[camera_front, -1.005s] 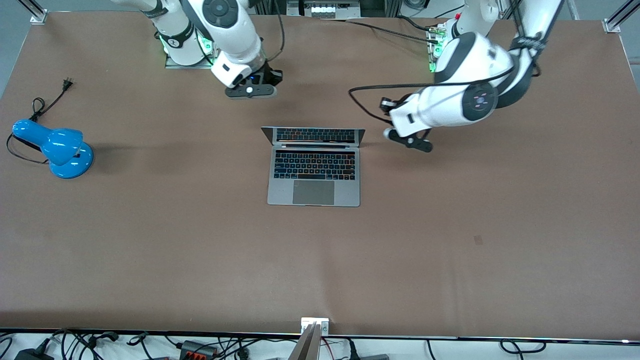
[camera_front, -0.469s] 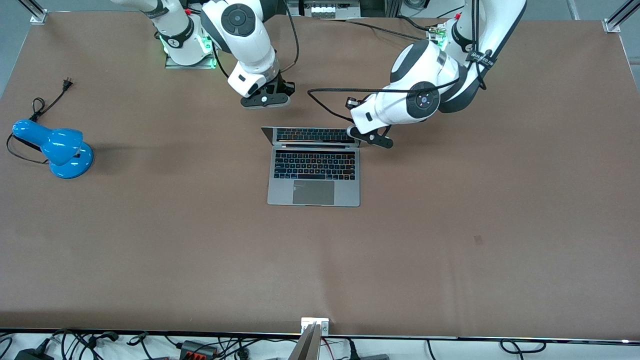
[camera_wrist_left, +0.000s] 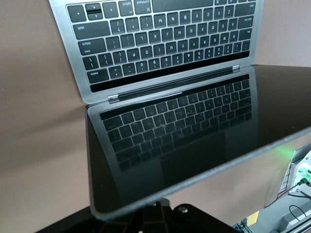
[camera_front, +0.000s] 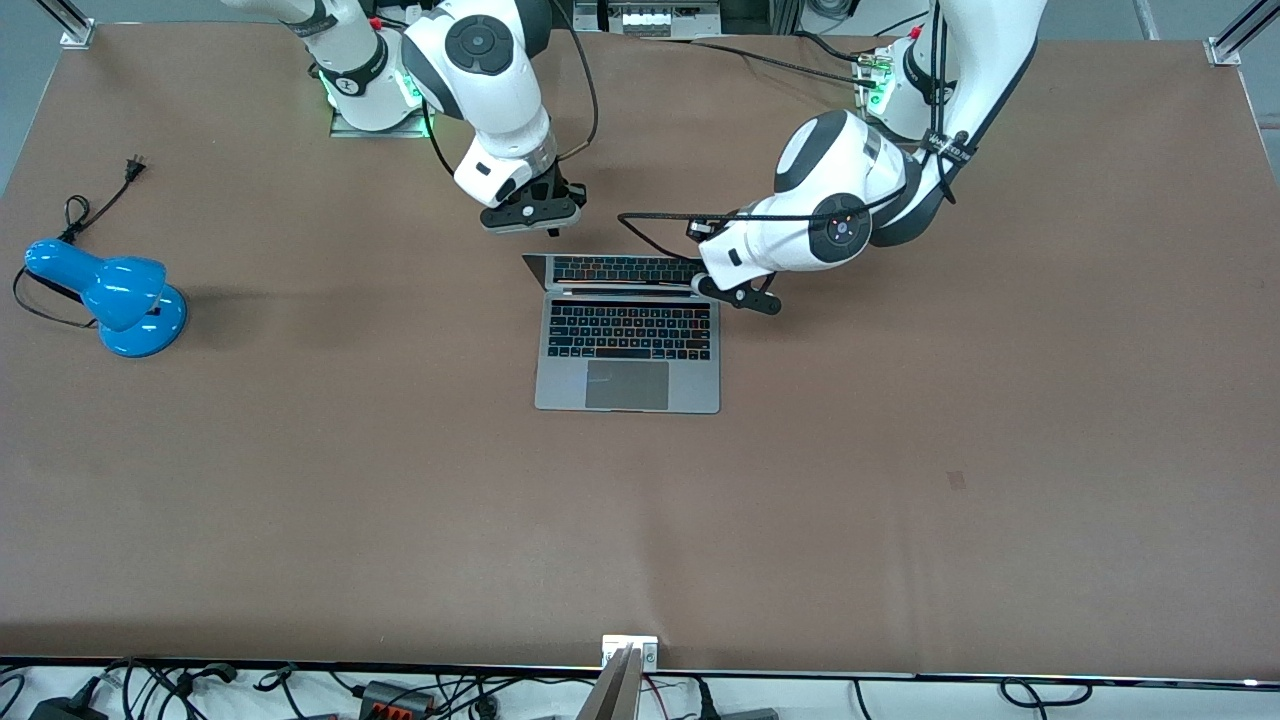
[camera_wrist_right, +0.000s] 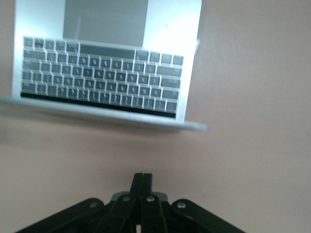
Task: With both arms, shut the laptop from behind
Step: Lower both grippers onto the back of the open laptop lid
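The slim silver-grey laptop [camera_front: 628, 335] sits open mid-worktop [camera_front: 900, 480]. The left gripper [camera_front: 738, 296] is at the screen's corner, the right gripper [camera_front: 531, 216] near its back. Right jaws look closed; left ones are too.

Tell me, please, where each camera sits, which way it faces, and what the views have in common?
Front view: high across the table, looking down at both arms, left hand, right hand, lamp.
Left wrist view: above the open laptop, facing screen and keyboard; hand base shows.
Right wrist view: facing the laptop; shut right hand shows.
All share the laptop.
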`<state>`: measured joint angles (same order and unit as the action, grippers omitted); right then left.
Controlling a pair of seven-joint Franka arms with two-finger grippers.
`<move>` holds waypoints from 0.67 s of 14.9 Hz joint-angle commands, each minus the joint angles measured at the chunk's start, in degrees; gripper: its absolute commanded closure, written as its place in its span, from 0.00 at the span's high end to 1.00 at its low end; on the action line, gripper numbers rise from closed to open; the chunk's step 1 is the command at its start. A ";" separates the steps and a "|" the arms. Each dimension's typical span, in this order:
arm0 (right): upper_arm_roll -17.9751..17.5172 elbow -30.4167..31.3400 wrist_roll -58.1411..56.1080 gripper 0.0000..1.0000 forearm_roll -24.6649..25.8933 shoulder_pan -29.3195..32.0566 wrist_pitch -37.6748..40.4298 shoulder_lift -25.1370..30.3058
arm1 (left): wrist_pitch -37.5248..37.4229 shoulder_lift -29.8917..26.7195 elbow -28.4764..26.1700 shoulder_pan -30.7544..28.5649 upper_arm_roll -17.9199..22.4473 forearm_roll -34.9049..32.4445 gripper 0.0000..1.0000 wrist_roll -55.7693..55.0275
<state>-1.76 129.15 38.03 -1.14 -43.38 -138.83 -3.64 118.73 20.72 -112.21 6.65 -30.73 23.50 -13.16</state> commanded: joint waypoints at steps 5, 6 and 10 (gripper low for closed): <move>0.00 0.05 0.56 0.00 1.23 0.40 -4.60 -1.63 | 1.50 1.95 1.82 -0.24 0.58 -0.91 0.00 -0.29; 0.09 0.05 0.56 0.00 1.75 0.49 -5.04 -1.63 | 2.11 2.04 1.82 -0.24 0.58 -1.00 0.00 -0.20; 0.09 -0.30 0.91 0.00 2.02 2.51 -6.89 -2.51 | 3.60 3.44 2.52 -0.24 1.19 -1.70 0.00 -0.20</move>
<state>-1.41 129.15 38.03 -0.26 -42.21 -144.32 -5.51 121.60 22.43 -111.60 6.39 -29.84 23.40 -13.16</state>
